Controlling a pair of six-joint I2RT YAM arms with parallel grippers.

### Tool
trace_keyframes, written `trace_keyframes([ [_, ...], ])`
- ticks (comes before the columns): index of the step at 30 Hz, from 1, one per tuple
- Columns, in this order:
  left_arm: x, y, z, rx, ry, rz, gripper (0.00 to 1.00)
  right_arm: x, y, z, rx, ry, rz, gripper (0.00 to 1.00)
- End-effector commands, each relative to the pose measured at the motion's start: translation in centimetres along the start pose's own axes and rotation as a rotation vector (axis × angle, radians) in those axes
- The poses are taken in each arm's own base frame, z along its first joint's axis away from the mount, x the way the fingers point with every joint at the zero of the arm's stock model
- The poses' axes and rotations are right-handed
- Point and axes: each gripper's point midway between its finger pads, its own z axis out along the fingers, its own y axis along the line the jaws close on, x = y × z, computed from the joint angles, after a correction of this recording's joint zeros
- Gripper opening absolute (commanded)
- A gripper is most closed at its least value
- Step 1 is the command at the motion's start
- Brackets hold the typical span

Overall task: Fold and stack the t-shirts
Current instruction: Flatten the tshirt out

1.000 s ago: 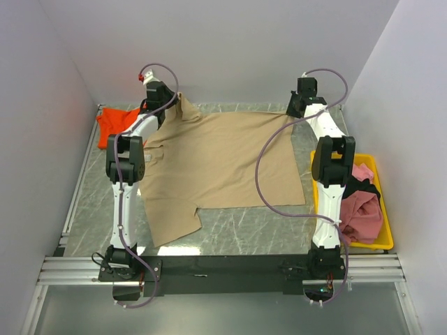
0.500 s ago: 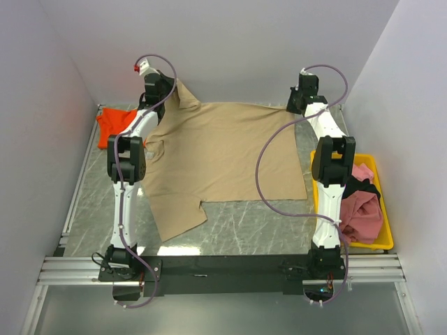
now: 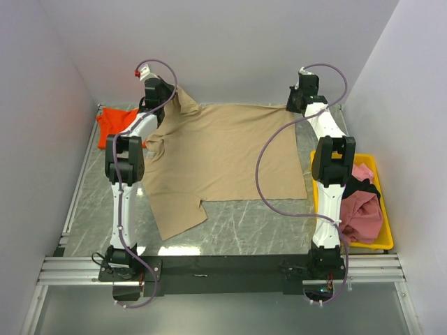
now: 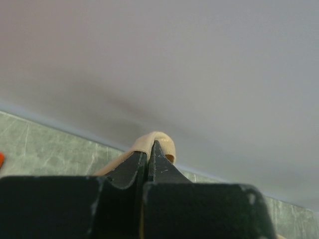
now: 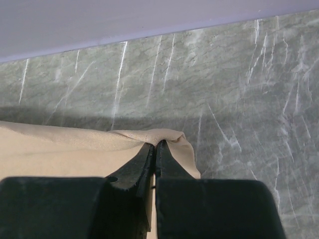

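A large tan t-shirt point(image 3: 220, 153) is spread across the grey table, its far edge held up at both ends. My left gripper point(image 3: 167, 98) is shut on the far left corner; in the left wrist view the tan cloth point(image 4: 158, 144) curls over the closed tips of that gripper point(image 4: 150, 149). My right gripper point(image 3: 295, 106) is shut on the far right corner, where the cloth point(image 5: 149, 135) bunches at its tips point(image 5: 155, 147). An orange-red t-shirt point(image 3: 114, 123) lies crumpled at the far left. Pink point(image 3: 362, 213) and dark point(image 3: 363, 186) t-shirts sit in the tray.
A yellow plastic tray point(image 3: 386, 237) stands at the right edge beside the right arm. White walls close in the table at the back and on both sides. Purple cables loop off both arms over the shirt.
Both grippers have lifted the tan shirt's far edge and drawn it toward the back wall; the shirt's near hem slid away from me a little.
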Motion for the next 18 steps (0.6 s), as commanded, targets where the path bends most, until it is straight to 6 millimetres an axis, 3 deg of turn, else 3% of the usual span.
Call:
trace_keyframes([
  [1, -4.4, -3.5, -2.6, 0.052, -0.040, -0.014, 0.01, -3.0, 0.4, -2.5, -0.016, -0.065, -0.016, 0.00],
  [4, -3.1, -2.9, -4.2, 0.015, 0.037, -0.021, 0.01, -1.9, 0.4, -3.1, -0.025, -0.025, -0.006, 0.00],
  [5, -3.6, -3.3, -4.9, 0.012, 0.049, -0.026, 0.00, -1.5, 0.6, -3.2, -0.028, -0.010, 0.001, 0.00],
  [10, -0.4, -1.0, -8.1, -0.100, 0.218, -0.038, 0.01, 0.8, 0.8, -5.0, -0.046, 0.071, 0.022, 0.00],
  [13, 0.1, -1.2, -10.6, -0.111, 0.286, -0.042, 0.01, 1.7, 0.5, -6.0, -0.029, 0.100, 0.026, 0.00],
  [18, 0.6, -0.6, -14.1, -0.164, 0.345, -0.067, 0.01, 1.3, -0.4, -8.1, 0.032, 0.100, 0.038, 0.00],
])
